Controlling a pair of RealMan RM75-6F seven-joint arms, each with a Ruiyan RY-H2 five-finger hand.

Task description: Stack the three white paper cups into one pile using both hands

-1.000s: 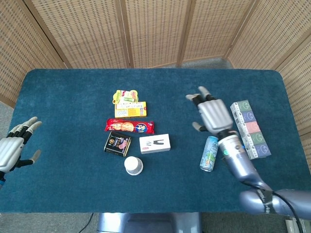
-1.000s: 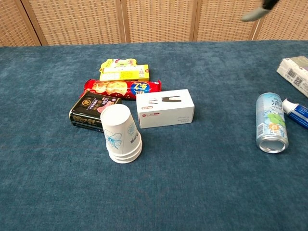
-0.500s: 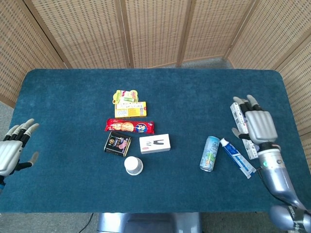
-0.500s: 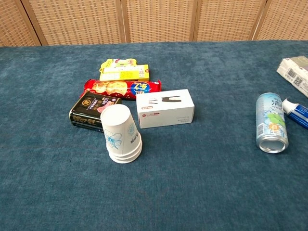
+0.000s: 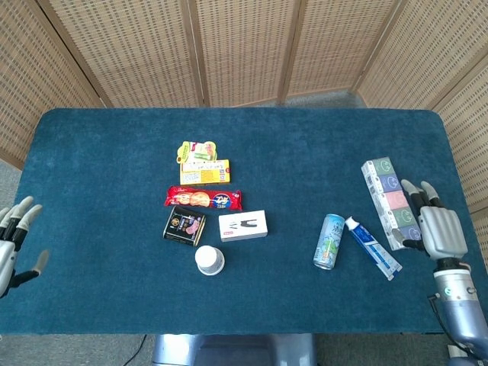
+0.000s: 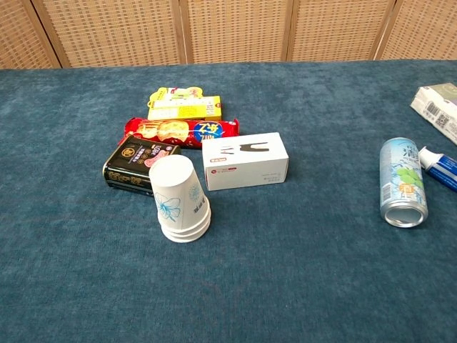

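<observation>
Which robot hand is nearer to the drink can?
The right robot hand: it hovers just right of the drink can, past the toothpaste. The left robot hand sits at the far left table edge.

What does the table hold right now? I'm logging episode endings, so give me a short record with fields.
cups: white paper cups nested in one upside-down pile
pile location: in front of the white box and black tin
left hand: open, at the table's left edge, holding nothing
right hand: open, at the right edge beside the long carton
other items: drink can, toothpaste tube, biscuit pack
</observation>
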